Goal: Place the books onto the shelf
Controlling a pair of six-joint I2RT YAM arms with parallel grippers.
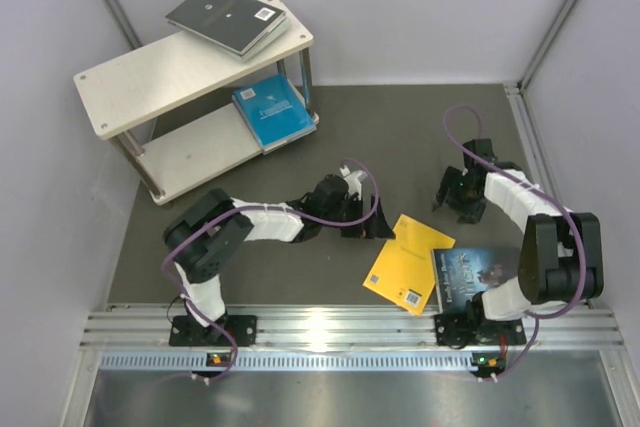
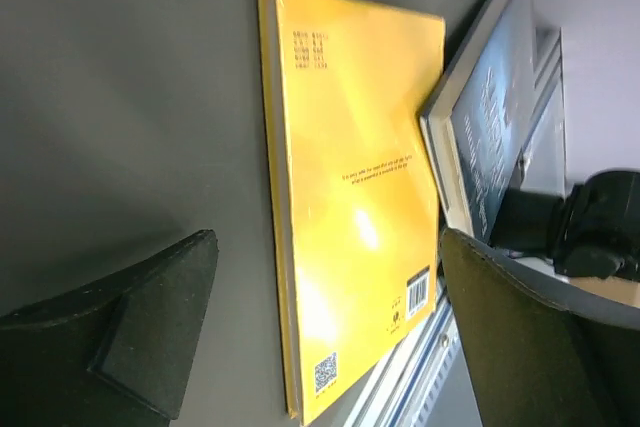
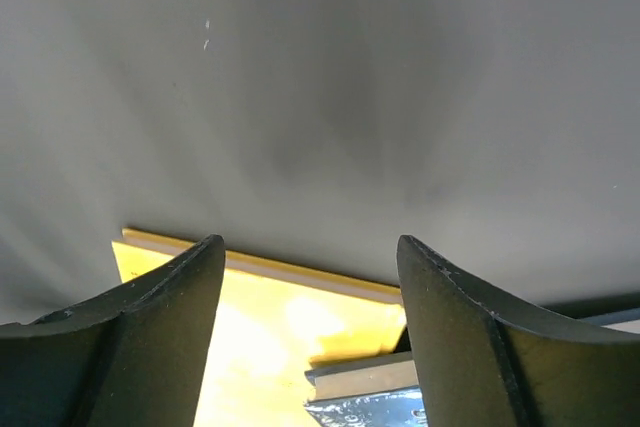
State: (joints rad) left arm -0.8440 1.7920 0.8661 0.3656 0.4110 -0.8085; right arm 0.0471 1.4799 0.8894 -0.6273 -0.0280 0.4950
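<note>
1. Lying flat on the dark, matte table top [image 1: 400, 137] are two hardcovers: a glossy yellow book [image 1: 408, 262] and a dark blue book [image 1: 468, 272] whose edge overlaps the yellow one's corner.
2. At the far left stands the shelf [image 1: 150, 75] — two pale wood boards with rounded corners, joined by thin metal posts.
3. Its top board carries a flat stack of dark books [image 1: 228, 17], two as far as the overhead view lets me count. The lower board holds blue books [image 1: 275, 112], seemingly two as well.
4. The left gripper [image 2: 328, 237] has its black, wedge-shaped fingers spread wide, one on either side of the yellow book, gripping nothing.
5. The right gripper [image 3: 310, 247] has its fingers parted over bare table top — empty, with the yellow book's edge just beyond the tips.
</note>
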